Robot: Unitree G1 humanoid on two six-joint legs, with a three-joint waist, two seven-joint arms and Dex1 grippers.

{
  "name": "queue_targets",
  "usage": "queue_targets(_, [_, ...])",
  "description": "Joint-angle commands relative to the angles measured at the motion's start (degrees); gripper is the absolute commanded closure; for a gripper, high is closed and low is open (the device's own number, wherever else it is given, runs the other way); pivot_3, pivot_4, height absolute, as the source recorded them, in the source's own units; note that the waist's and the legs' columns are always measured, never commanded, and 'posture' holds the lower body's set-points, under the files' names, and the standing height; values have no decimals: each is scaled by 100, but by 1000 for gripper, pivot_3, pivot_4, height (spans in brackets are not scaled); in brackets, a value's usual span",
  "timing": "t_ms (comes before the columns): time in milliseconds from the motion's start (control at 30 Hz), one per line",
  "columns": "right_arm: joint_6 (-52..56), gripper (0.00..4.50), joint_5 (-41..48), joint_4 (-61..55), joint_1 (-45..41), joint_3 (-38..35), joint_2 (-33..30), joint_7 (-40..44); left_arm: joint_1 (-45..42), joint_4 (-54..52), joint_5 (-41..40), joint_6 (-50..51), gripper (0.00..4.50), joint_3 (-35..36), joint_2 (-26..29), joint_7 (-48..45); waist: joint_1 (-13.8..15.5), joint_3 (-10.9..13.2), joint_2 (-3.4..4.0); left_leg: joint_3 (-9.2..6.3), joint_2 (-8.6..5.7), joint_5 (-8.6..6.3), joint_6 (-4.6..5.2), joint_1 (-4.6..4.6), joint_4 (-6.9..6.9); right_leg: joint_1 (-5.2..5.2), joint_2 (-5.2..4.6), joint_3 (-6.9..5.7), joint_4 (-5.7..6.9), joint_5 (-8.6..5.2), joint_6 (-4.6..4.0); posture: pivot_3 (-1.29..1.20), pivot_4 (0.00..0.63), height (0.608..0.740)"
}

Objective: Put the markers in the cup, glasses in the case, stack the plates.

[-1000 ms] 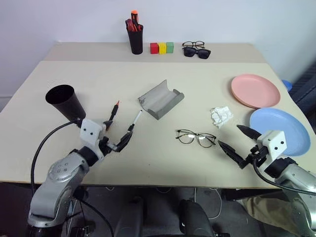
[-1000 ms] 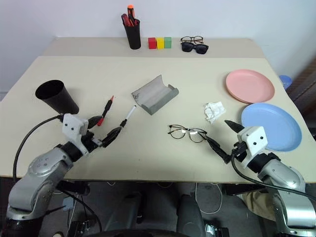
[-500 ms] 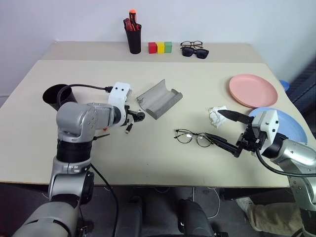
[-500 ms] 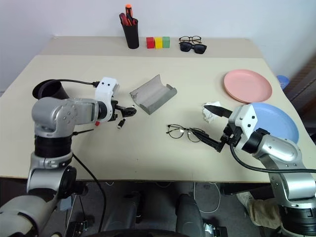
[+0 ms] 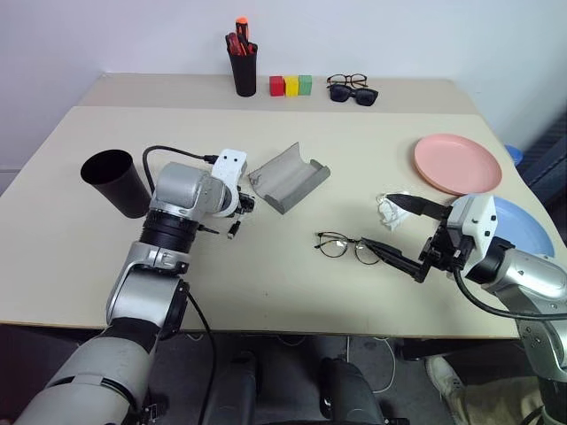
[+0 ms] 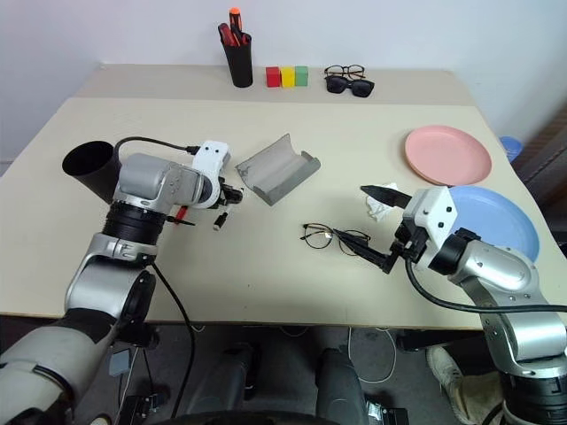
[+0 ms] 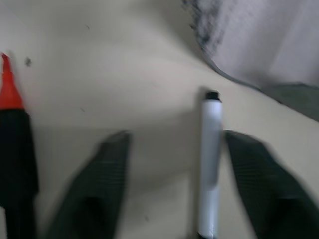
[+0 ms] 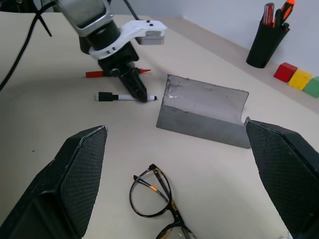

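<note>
A: Item, white marker (image 7: 209, 164): lies centre-right of the left wrist view, between the left gripper (image 7: 179, 194) fingers, parted, nothing gripped.

B: Handling: close squarely mid-barrel. Right gripper (image 5: 403, 232), lower right, spread wide, empty.

left gripper (image 7: 172, 164) moved forward, now straddling white marker (image 7: 209, 164), apparently narrowing

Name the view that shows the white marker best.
The left wrist view: the white marker lies large between the left gripper fingers. The right wrist view shows its whole length, smaller; in the eye views the arm partly covers it.
</note>
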Motion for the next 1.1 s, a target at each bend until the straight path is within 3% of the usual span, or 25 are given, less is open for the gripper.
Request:
queue_targets(33, [-11, 0, 74, -199, -13, -137, -33, -44, -147, 171, 94, -99, 3472, -120, -108, -226, 4, 0, 0, 0, 0, 0, 0, 0, 0, 1, 0, 0, 0, 0, 0, 0, 150, 740])
queue_targets(100, [-29, 0, 62, -151, -13, -143, -40, -41, -134, 148, 128, -62, 4478, -133, -98, -308, 2, 0, 0, 0, 0, 0, 0, 0, 0, 1, 0, 0, -2, 0, 0, 0, 150, 740])
queue_targets(267, [-56, 0, 68, -49, -67, -99, -18, -2, 150, -820, -63, 528, 4478, -132, 27, -605, -15, 0, 0, 1, 0, 0, 0, -1, -3, 0, 0, 1, -2, 11, 14, 0, 150, 740])
queue_targets(433, [20, 0, 429, 98, -359, 21, 124, 170, 756, -3438, -656, 1293, 4478, -55, 596, -1037, -67, 8, -2, 3, 4, 0, 0, -4, -9, -14, 0, 6, 3, 15, 8, 0, 150, 740])
queue_targets(533, [94, 0, 627, 198, -457, 116, 103, 436, 974, -4492, -760, 998, 4478, 211, 907, -1125, -55, 8, -2, 0, 5, 0, -1, -2, -8, -15, 2, 7, 12, 13, 5, 0, 150, 740])
queue_targets(567, [109, 0, 673, 230, -489, 142, 95, 516, 1024, -4670, -706, 771, 4478, 245, 1003, -1101, -47, 8, -1, 1, 5, 0, -1, -2, -8, -15, 2, 7, 11, 6, -8, 0, 150, 740])
queue_targets(633, [132, 0, 762, 301, -596, 189, 115, 627, 1231, -4886, -199, -730, 4478, 325, 1177, -884, -30, 7, 1, 2, 5, 0, -1, 1, -5, -10, 2, 7, 10, 4, -11, 0, 150, 740])
queue_targets(767, [121, 0, 786, 607, -1070, 384, 241, 731, 1373, -4441, 945, -3687, 4478, 1014, 678, 736, -9, 8, -4, 5, 5, 4, -6, 1, 1, -6, 1, 12, 0, 15, -26, 0, 150, 740])
queue_targets(967, [88, 0, 738, 1059, -1832, 770, 529, 946, 1482, -3332, 1904, -5972, 4478, 1665, 337, 2406, -16, 6, -3, 8, 4, 6, -6, 3, -2, -4, 5, 16, -3, 32, 4, 0, 150, 740])
queue_targets(1100, [-52, 0, 568, 1401, -2273, 1049, 749, 1123, 1804, -2701, 2547, -6544, 4478, 1852, 560, 3076, -20, 6, -3, 11, 4, 7, -6, 3, -2, -7, 6, 16, 1, 42, 23, 0, 150, 740])
